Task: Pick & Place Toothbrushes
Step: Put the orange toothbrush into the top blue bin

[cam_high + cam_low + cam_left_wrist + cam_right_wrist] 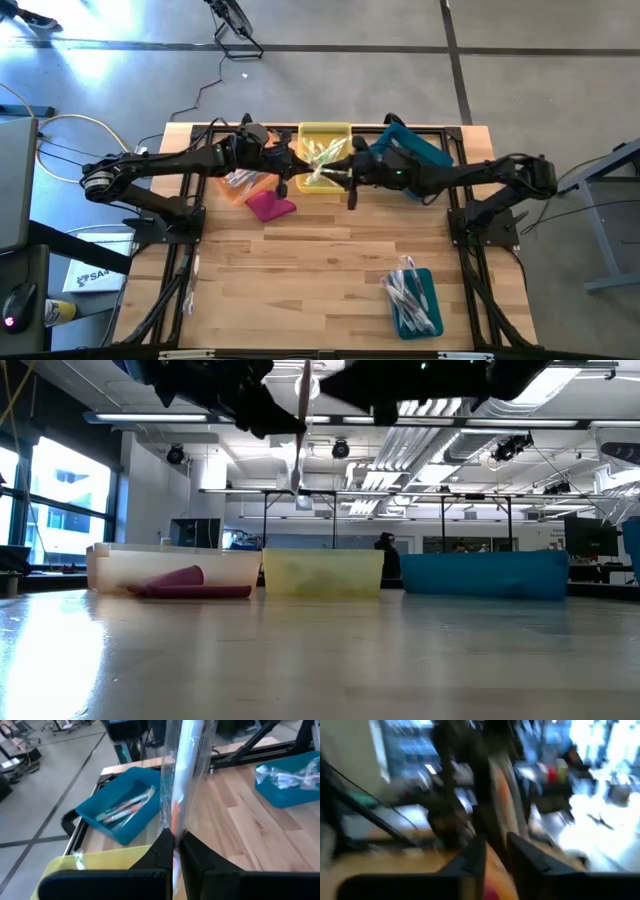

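Observation:
One toothbrush (186, 775), a white and orange stick in a clear wrapper, stands upright above the yellow bin (325, 132). In the low view the toothbrush (300, 435) hangs well clear of the bins. My left gripper (290, 168) (175, 842) reaches in from the left and is shut on it. My right gripper (348, 178) (496, 852) faces it from the right, its fingers a little apart with the same toothbrush (502, 795) standing just ahead of their tips. More toothbrushes (322, 158) lie in the yellow bin. My left gripper pinches the wrapped toothbrush partway along its length (175, 826) between its two fingers. The fingers come almost level from the table's left and lie across the stick. The toothbrush stands upright, lifted clear, with most of it above the fingers and a short end below. My right gripper is close to the toothbrush but does not have it between its fingers yet.
An orange bin (240, 185) with a magenta cloth lump (270, 206) beside it stands left of the yellow bin. One teal bin (418, 150) holding toothbrushes sits at the far right, another teal bin (415, 300) with several at the near right. Bare wood lies in the near middle.

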Motion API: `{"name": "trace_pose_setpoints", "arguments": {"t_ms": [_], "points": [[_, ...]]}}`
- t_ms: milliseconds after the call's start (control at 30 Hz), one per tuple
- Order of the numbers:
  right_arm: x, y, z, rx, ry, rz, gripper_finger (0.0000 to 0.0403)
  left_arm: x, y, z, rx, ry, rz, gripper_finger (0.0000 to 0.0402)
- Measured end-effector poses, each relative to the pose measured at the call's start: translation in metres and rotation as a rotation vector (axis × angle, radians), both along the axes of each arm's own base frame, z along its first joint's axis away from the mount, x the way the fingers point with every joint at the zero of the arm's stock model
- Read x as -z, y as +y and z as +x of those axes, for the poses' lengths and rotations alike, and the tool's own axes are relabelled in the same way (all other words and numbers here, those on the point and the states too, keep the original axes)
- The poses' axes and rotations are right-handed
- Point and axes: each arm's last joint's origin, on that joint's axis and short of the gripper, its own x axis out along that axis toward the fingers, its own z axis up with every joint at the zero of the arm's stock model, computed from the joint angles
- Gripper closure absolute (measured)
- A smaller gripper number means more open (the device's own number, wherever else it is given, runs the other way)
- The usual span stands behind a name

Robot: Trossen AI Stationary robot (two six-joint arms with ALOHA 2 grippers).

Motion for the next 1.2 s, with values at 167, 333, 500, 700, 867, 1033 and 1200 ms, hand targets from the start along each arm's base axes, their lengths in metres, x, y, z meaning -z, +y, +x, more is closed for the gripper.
{"name": "trace_pose_setpoints", "arguments": {"t_ms": [167,333,500,700,867,1033,1200], "points": [[0.010,-0.005,0.003,0.134,0.102,-0.003,0.0241,0.000,0.000,0.000,0.001,0.001,0.000,0.0396],[0.007,-0.003,0.004,0.094,0.079,-0.012,0.0163,0.003,0.002,0.005,-0.006,-0.007,0.005,0.0396],[0.008,-0.003,0.006,0.072,0.058,-0.026,0.0152,0.007,0.005,0.016,-0.002,-0.048,0.007,0.0396],[0.008,-0.004,0.007,0.080,0.047,-0.043,0.0191,0.014,0.008,0.027,0.044,-0.088,-0.021,0.0396],[0.006,-0.002,0.007,0.040,0.029,-0.048,0.0267,0.013,0.008,0.028,0.043,-0.110,-0.030,0.0396],[0.006,-0.003,0.007,0.034,0.030,-0.050,0.0361,0.012,0.007,0.028,0.053,-0.117,-0.031,0.0396],[0.006,-0.003,0.007,0.034,0.036,-0.078,0.0386,0.013,0.007,0.028,0.059,-0.112,-0.041,0.0396]]}}
